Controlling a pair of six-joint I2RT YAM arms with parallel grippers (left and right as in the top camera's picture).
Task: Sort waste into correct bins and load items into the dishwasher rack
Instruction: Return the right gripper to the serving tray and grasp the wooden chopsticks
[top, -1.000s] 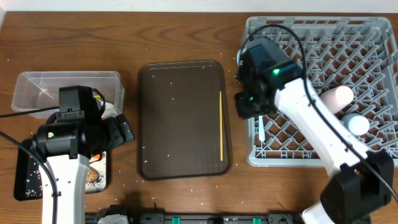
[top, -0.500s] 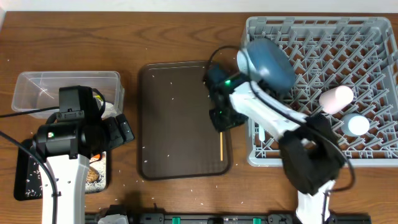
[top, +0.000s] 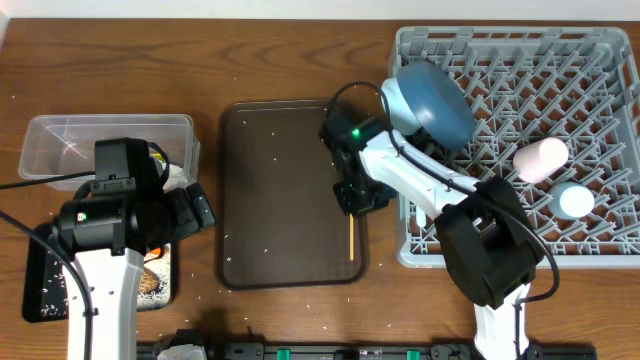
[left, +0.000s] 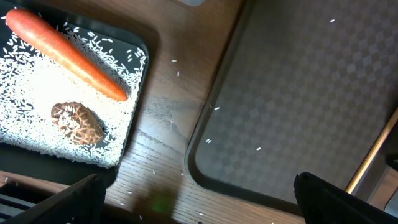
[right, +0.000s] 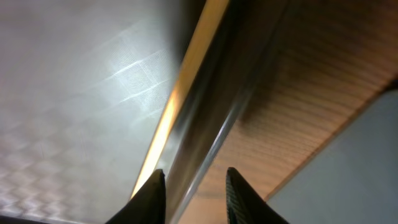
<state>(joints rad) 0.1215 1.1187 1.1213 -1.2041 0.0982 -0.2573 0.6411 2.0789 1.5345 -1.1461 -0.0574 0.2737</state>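
My right gripper (top: 350, 197) is open and low over the right rim of the brown serving tray (top: 285, 190). A wooden chopstick (top: 352, 238) lies along that rim. In the right wrist view the chopstick (right: 166, 121) runs just left of my fingers (right: 196, 193), which straddle the rim. The grey rack (top: 600, 60) holds a blue bowl (top: 432, 100), a pink cup (top: 540, 158), a light blue cup (top: 574, 200) and a spoon (top: 421, 215). My left gripper (left: 199, 202) is open and empty. Beside it the black tray (left: 140, 46) holds a carrot (left: 65, 53), a brown lump (left: 76, 121) and rice.
A clear tub (top: 60, 145) stands at the back left, partly hidden by the left arm. Loose rice grains are scattered on the wooden table (top: 300, 50) and on the serving tray. The right arm reaches from the front right across the rack's left side.
My right gripper has moved left from the rack's left edge to the serving tray's right rim and come down over the chopstick. The left arm has not moved.
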